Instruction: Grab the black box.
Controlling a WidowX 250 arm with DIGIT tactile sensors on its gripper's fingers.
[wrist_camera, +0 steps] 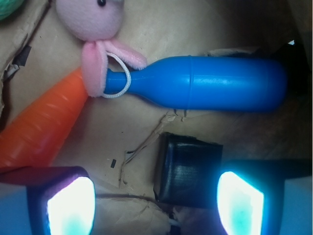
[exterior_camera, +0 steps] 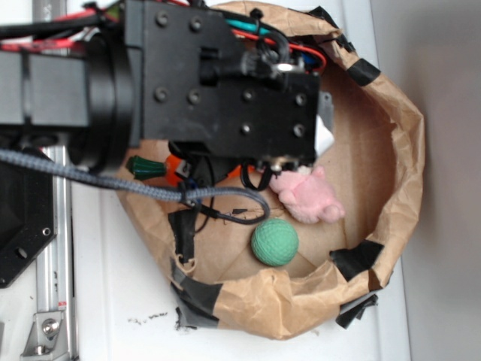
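1. Down low in the wrist view: tool (wrist_camera: 155, 203) wide open, two glowing fingertips (wrist_camera: 71, 205) far apart, holding nothing.
2. Sitting between those fingertips, closer to the one on the picture's right: black box (wrist_camera: 188, 169), flat on the brown paper floor of the paper bowl (exterior_camera: 398, 150); can't tell if touching that fingertip.
3. Lying just past the box: blue bottle (wrist_camera: 210, 83), on its side, not touching it.
4. Resting by the bottle's thin end: pink bunny toy (wrist_camera: 93, 24), with a white string loop (wrist_camera: 120, 78) around the bottle neck.
5. Poking out from under the bunny: orange carrot toy (wrist_camera: 41, 129), slanted.
6. Near the bowl's front edge in the outside view: green ball (exterior_camera: 274, 242), beside the bunny; arm covering the box there.
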